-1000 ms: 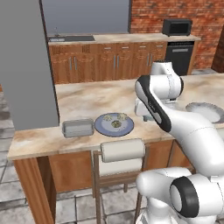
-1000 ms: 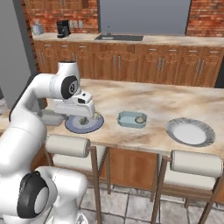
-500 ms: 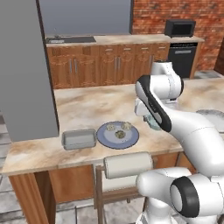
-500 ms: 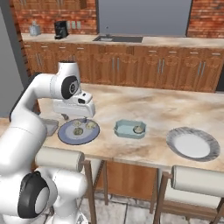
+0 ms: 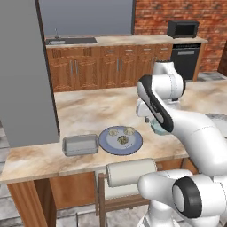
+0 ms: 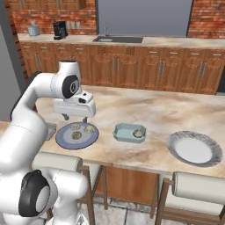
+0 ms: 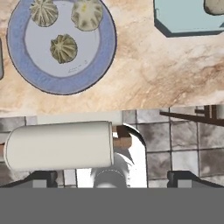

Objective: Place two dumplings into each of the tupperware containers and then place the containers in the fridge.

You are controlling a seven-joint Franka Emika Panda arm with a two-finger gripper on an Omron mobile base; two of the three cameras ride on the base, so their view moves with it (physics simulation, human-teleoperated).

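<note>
Gripper [image 6: 74, 117] spread wide, nothing held, hovering above the counter [image 5: 97, 106] near the blue-grey plate [image 7: 26, 72]. Three dumplings [image 7: 64, 48] on that plate, upper left of the hand view; a fourth dumpling [image 6: 139, 133] already in the teal container [image 6: 128, 133], centre of the right base view. Grey container [image 5: 80, 145] touching or just beside the plate, left of centre in the left base view — empty as far as visible. Fridge [image 5: 24, 75] along the left edge, door apparently closed. Main risks: dumplings sit close together, so an open finger coming down on one could nudge its neighbour off the plate; round creased lumps likely to squirm out of an off-centre pinch; miscounting — teal needs just one more, grey two. Later, shallow tubs grabbed by a rim may tilt and spill; stool [image 7: 59, 145] right under the counter edge.
</note>
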